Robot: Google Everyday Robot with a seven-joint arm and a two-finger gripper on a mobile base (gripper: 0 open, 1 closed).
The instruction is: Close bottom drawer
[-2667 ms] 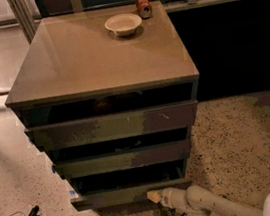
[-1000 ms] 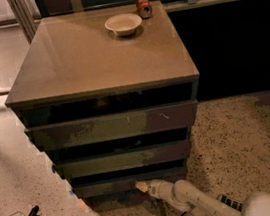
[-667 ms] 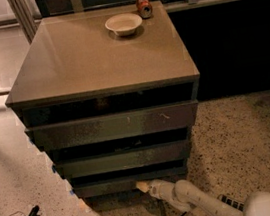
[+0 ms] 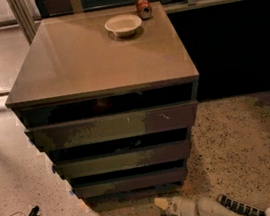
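Pincer [image 4: 163,204] hangs low near the floor, just in front of the bottom drawer [image 4: 131,183]; whether wide or narrow, I cannot tell

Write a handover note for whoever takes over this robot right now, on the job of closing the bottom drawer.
Gripper: low by the floor, just in front of and below the bottom drawer, seemingly not touching it.
Bottom drawer: front looks pushed in beneath the middle drawer; none of its inside shows.
Done: drawer appears closed, or nearly so.
Left: check it sits fully in, nudge it if not, then draw the arm clear.
Nearby: bowl and can on the cabinet top.
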